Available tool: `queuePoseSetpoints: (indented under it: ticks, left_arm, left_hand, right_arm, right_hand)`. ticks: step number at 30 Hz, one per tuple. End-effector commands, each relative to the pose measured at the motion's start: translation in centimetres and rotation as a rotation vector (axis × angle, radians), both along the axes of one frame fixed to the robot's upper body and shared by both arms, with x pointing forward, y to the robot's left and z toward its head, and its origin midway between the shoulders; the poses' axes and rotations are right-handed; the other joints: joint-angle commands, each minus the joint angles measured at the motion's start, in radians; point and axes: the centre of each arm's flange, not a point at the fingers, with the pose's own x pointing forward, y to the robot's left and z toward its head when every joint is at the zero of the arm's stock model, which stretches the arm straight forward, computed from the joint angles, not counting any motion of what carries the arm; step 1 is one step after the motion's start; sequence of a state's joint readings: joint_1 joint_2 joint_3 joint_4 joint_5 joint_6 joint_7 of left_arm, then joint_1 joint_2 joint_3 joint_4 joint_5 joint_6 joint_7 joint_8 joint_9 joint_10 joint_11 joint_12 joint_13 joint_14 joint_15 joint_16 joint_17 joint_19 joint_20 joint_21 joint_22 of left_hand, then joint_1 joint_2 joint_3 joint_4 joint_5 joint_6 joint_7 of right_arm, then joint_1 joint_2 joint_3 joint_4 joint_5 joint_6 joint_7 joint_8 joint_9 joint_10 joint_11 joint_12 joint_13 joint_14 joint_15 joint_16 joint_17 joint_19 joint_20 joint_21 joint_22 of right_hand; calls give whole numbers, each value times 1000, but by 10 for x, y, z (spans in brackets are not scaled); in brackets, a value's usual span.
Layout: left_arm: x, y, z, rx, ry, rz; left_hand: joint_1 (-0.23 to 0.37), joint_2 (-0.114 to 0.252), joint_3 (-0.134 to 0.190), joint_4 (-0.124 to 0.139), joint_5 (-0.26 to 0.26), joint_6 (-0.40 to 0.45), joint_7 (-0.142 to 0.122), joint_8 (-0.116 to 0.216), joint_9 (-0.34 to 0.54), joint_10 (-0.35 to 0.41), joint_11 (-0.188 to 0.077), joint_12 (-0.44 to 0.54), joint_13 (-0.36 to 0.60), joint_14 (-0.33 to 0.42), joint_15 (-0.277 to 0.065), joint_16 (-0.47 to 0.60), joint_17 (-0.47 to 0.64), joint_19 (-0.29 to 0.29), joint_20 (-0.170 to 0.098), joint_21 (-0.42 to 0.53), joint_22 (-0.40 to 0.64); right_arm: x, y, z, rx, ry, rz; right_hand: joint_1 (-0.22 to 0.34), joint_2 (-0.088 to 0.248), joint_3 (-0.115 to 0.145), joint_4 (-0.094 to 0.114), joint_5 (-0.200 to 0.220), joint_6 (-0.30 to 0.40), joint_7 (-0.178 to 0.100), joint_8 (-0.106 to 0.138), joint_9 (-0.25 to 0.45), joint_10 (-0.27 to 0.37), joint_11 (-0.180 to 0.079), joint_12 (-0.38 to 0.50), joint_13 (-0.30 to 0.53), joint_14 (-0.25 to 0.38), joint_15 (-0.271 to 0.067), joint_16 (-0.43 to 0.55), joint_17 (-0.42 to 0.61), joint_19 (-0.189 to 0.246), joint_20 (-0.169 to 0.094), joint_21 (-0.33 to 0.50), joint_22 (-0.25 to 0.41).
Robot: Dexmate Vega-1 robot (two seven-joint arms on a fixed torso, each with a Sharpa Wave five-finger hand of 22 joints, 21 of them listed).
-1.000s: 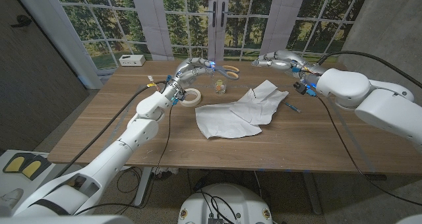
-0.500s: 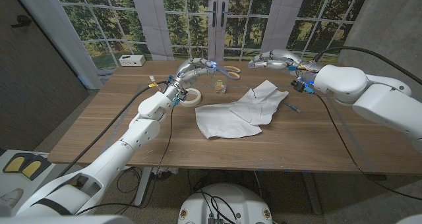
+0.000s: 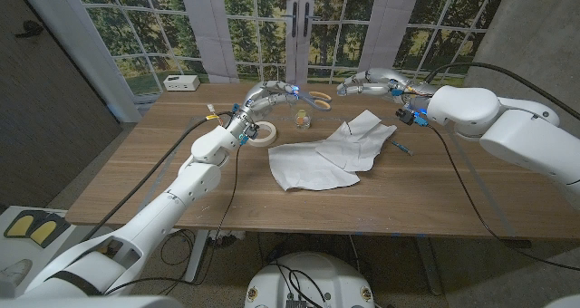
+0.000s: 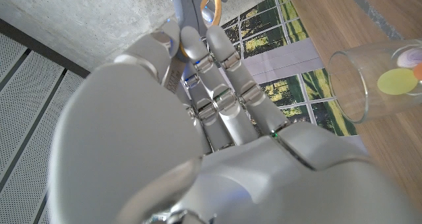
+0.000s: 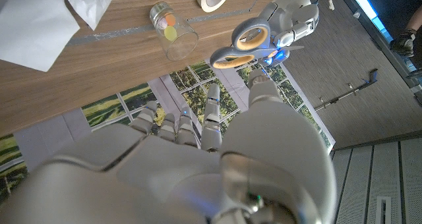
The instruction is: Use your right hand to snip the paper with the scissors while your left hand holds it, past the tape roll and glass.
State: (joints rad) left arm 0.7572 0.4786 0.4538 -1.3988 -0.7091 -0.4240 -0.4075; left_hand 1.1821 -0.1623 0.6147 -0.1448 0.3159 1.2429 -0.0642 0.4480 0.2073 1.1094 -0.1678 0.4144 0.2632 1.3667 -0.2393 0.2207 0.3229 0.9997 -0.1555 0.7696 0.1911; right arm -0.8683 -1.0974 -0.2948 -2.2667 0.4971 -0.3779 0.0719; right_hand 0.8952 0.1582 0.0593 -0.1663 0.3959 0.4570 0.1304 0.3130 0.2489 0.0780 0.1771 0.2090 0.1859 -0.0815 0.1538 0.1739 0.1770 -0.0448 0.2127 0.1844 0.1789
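- We saw the scissors (image 3: 314,96), with orange-and-grey handles, held up at the far middle of the counter (image 3: 136,190), above the wood rather than lying on it; in the right wrist view (image 5: 241,45) their handle loops pointed toward the right robot hand.
- The left robot hand (image 3: 265,94) pinched the scissors by the blade end, its fingers (image 4: 221,85) closed around the metal, as the left wrist view (image 4: 191,3) showed.
- The right robot hand (image 3: 361,82) hovered just right of the scissors' handles, fingers (image 5: 211,115) apart and reaching toward them, holding nothing and not touching them as far as we could tell.
- The white paper (image 3: 326,151) lay crumpled on the counter near its middle, nearer to us than both robot hands and touched by neither; one corner showed in the right wrist view (image 5: 46,20).
- The glass (image 3: 302,119), a small clear jar with coloured bits inside, stood upright just beyond the paper's far edge, below the held scissors.
- The tape roll (image 3: 263,133) lay flat to the left of the glass, beside the left forearm.
- A pen-like object (image 3: 400,146) lay on the counter right of the paper.
- A small white box (image 3: 181,82) sat at the counter's far left corner.
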Motion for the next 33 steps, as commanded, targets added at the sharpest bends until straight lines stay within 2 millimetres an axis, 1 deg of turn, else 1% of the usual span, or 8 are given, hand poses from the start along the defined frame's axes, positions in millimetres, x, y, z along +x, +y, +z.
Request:
queuePoseSetpoints:
  ticks: [1,4,9,15,18,22,25,33]
  left_arm:
    - [0,-5,-1,14,-2,-11]
    - [0,-7,-1,17,-4,-16]
    - [-1,-8,-2,16,-8,-17]
    - [-4,-9,-1,31,-28,4]
    - [-4,-10,-2,30,-27,-2]
    - [-4,-11,-2,33,-30,-8]
    - [-4,-11,-2,33,-32,-9]
    - [-3,-12,-3,36,-25,-20]
  left_hand:
    - [2,7,10,8,2,2,-2,-1,2,37,-29,6,209,1,3,8,1,-9,-25,8,2]
    - [2,8,10,8,1,3,-2,-1,2,37,-30,5,208,1,3,8,1,-9,-25,9,2]
    - [1,7,10,8,1,3,-3,-2,2,36,-29,5,210,1,3,8,1,-12,-24,10,1]
    - [1,7,11,7,0,5,-1,-3,2,39,-30,4,210,0,4,8,1,-16,-24,13,1]
    - [1,7,11,8,0,6,0,-4,2,39,-30,4,210,0,3,8,2,-16,-24,14,1]
    - [1,6,11,7,0,8,0,-4,2,37,-30,2,210,0,3,8,1,-18,-23,15,1]
    - [0,5,11,7,0,10,0,-4,2,37,-30,2,210,0,3,8,1,-19,-22,16,1]
    - [0,4,12,7,0,12,-5,-6,2,38,-30,2,212,-2,3,7,2,-22,-21,18,0]
  right_arm:
    - [-4,13,5,-45,-2,25]
    - [-4,16,5,-61,-1,27]
    - [-5,20,7,-76,2,29]
    - [-4,25,7,-100,14,28]
    - [-3,26,6,-101,21,26]
    - [-3,29,7,-114,21,23]
    - [-4,30,8,-124,20,21]
    - [-1,31,10,-155,39,9]
  right_hand:
    - [20,1,11,-3,5,-2,-5,1,3,-10,3,2,4,-8,2,4,-1,-12,2,5,4]
    - [36,2,19,-5,6,3,-5,3,4,0,13,7,3,-5,8,6,-1,-16,1,5,4]
    - [58,1,28,-6,7,2,-11,3,5,-12,12,3,3,-14,13,3,-1,-25,2,4,4]
    - [70,1,34,-5,7,9,-16,5,6,-14,13,2,3,-18,15,3,-1,-30,2,4,4]
    - [73,1,35,-5,7,11,-16,6,6,-14,12,3,3,-19,15,3,-1,-32,2,4,4]
    - [81,0,38,-2,6,2,-6,2,7,-14,14,3,3,-20,15,4,-1,-33,2,5,4]
    - [85,-1,40,-1,6,0,-4,1,7,-22,16,0,3,-20,16,4,-1,-34,2,6,4]
    - [95,-2,44,4,3,-9,-8,-3,9,-42,12,-5,3,-27,18,4,-1,-39,3,6,4]
